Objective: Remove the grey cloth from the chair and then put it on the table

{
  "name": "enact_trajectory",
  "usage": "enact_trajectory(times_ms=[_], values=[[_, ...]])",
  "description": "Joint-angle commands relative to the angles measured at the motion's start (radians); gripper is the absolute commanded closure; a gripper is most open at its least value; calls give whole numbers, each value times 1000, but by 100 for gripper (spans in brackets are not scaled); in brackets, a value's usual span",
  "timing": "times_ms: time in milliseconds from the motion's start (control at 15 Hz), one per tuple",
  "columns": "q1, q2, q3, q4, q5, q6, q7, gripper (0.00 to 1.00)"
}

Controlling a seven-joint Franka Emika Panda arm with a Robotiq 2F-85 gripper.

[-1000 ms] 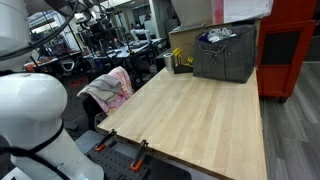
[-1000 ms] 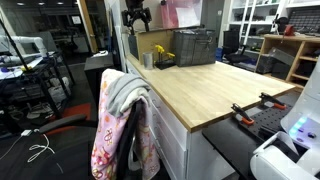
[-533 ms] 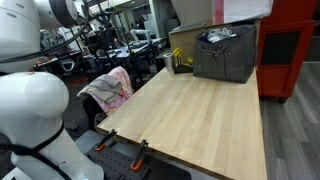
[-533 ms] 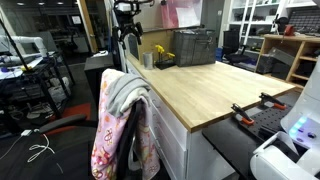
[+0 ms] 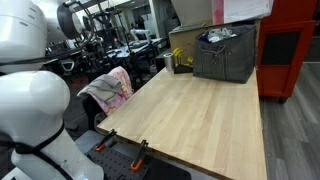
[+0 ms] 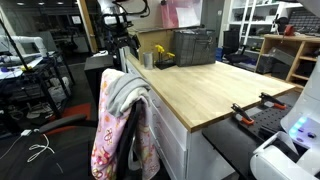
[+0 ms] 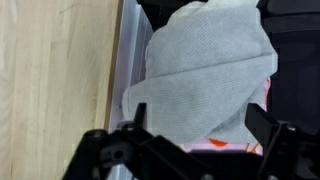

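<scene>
end effector (image 7: 197, 140): fingers spread wide, hovering right above grey knit cloth (image 7: 205, 70) | cloth draped over pink floral chair (image 6: 112, 150) | light wooden bench (image 5: 200, 110) just beside

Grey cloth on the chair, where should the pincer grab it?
Probably the rounded hump of the grey cloth on top, coming straight down from above. It drapes over the pink flowery cover, so the bunched top offers thick folds to pinch, and the open pincer hangs above it.

Near tabletop (image 5: 190, 115) bare; crate (image 5: 225, 55) blocks far end; grey cloth (image 7: 205, 75) just beside its edge.
</scene>
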Motion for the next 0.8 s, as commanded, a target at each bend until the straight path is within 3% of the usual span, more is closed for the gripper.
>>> enact_trajectory(times_ms=[0, 67, 133, 467, 733], values=[[21, 76, -13, 108, 82, -64, 124, 0], [19, 86, -5, 121, 104, -64, 132, 0], [14, 47, -2, 44, 63, -16, 92, 0], [19, 75, -2, 79, 82, -20, 110, 0], [11, 59, -17, 38, 113, 83, 266, 0]])
